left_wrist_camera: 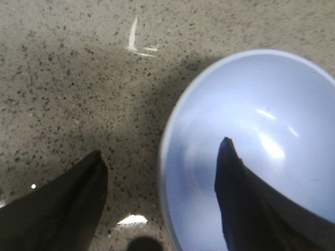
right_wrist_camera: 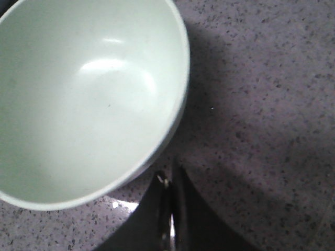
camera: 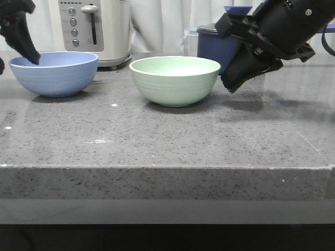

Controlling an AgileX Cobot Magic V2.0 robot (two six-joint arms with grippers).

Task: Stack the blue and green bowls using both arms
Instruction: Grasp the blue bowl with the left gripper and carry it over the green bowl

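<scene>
The blue bowl (camera: 54, 73) sits on the counter at the left; it also shows in the left wrist view (left_wrist_camera: 256, 151). My left gripper (left_wrist_camera: 162, 159) is open and straddles the bowl's rim, one finger inside the bowl and one outside; in the front view it shows at the bowl's left rim (camera: 23, 39). The green bowl (camera: 175, 79) sits at the centre, empty; it also shows in the right wrist view (right_wrist_camera: 86, 99). My right gripper (right_wrist_camera: 170, 180) is shut and empty, just right of the green bowl, a little above the counter (camera: 233, 78).
A white appliance (camera: 94, 29) with a lever stands behind the blue bowl. A dark navy saucepan (camera: 217, 47) stands behind the green bowl, partly hidden by my right arm. The grey speckled counter's front edge (camera: 167, 167) runs across the foreground.
</scene>
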